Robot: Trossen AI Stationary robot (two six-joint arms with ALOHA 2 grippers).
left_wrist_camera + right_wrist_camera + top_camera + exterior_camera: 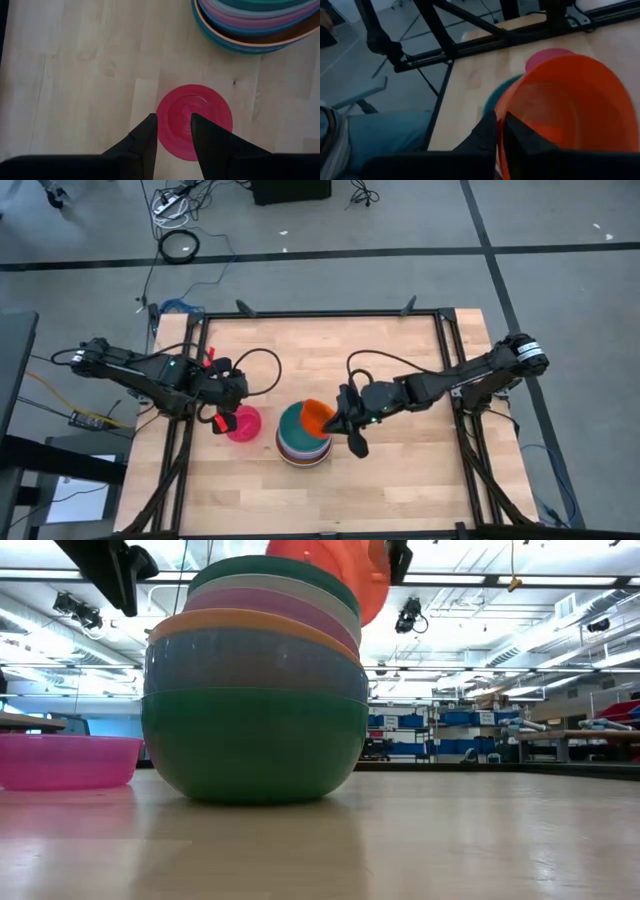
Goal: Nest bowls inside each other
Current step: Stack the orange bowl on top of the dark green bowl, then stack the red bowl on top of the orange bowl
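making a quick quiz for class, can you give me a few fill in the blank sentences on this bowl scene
1. The right gripper holds a small ____ bowl by its rim, over the stack.
2. The left gripper hovers above the ____ bowl.
3. In the low view, the stack's bottom bowl is ____.

Missing words: orange; pink; green

left tool open, right tool pinched, raised

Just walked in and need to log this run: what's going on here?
Bowls are being nested. The right tool grips an orange bowl's rim, holding it tilted over the stack mid-table. The left tool hovers open above a pink bowl that sits alone on the table beside the stack.
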